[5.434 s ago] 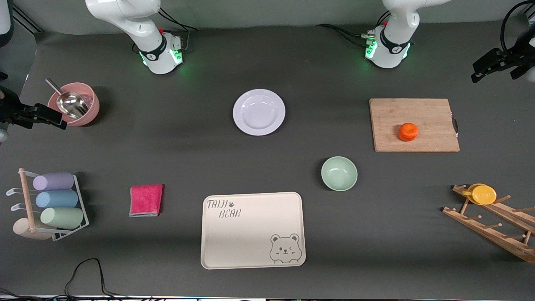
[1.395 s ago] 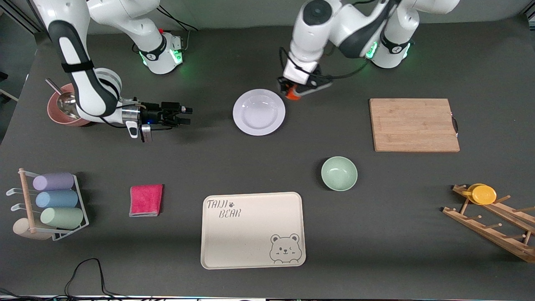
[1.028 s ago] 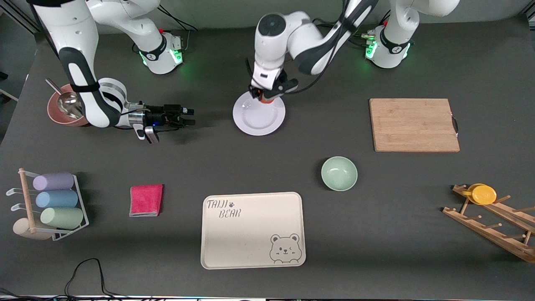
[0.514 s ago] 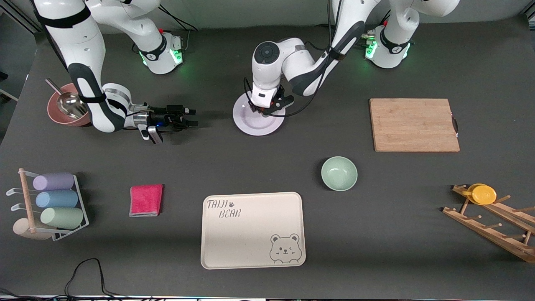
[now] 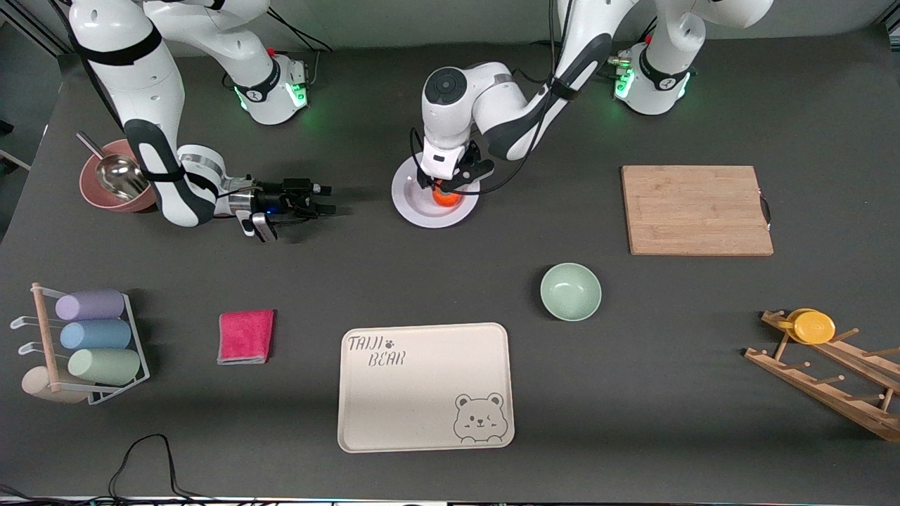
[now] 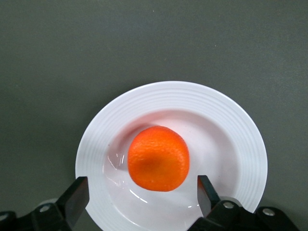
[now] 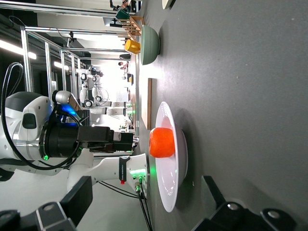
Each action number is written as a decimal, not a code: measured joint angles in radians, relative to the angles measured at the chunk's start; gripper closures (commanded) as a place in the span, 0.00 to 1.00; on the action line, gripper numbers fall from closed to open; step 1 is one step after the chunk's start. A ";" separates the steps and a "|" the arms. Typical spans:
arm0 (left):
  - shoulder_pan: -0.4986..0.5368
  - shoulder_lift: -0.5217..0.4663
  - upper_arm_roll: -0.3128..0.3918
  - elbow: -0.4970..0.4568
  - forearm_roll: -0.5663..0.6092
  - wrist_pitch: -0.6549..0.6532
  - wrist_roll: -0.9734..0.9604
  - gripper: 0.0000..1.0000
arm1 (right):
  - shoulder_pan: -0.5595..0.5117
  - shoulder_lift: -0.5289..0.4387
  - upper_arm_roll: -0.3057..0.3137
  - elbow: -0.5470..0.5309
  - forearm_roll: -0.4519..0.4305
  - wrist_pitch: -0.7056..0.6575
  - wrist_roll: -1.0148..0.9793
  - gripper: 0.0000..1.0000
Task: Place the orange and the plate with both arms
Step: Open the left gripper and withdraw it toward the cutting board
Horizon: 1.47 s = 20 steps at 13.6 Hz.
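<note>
On plate (image 6: 240,139): orange (image 6: 158,158), round, no long axis; left gripper (image 6: 139,195) above, jaws spread; right gripper (image 5: 325,199) beside plate, jaws spread.

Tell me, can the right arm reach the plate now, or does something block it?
Probably yes. The right gripper is open, low and aimed at the plate, with only bare table between them. The open left gripper hangs over the orange in the plate's middle, so the rim facing the right arm is free.

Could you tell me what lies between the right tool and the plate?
Only bare table separates the right tool from the plate, per the front view.
</note>
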 measured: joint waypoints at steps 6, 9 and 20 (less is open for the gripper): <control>0.130 -0.116 0.010 0.036 -0.001 -0.161 0.120 0.00 | 0.001 0.005 0.020 0.000 0.000 0.008 0.077 0.00; 0.288 -0.256 0.013 0.043 -0.074 -0.294 0.407 0.00 | 0.001 0.007 0.043 0.000 0.001 0.049 0.087 0.11; 0.834 -0.596 0.144 0.014 -0.216 -0.543 1.518 0.00 | 0.002 0.009 0.150 0.001 0.077 0.158 0.098 0.61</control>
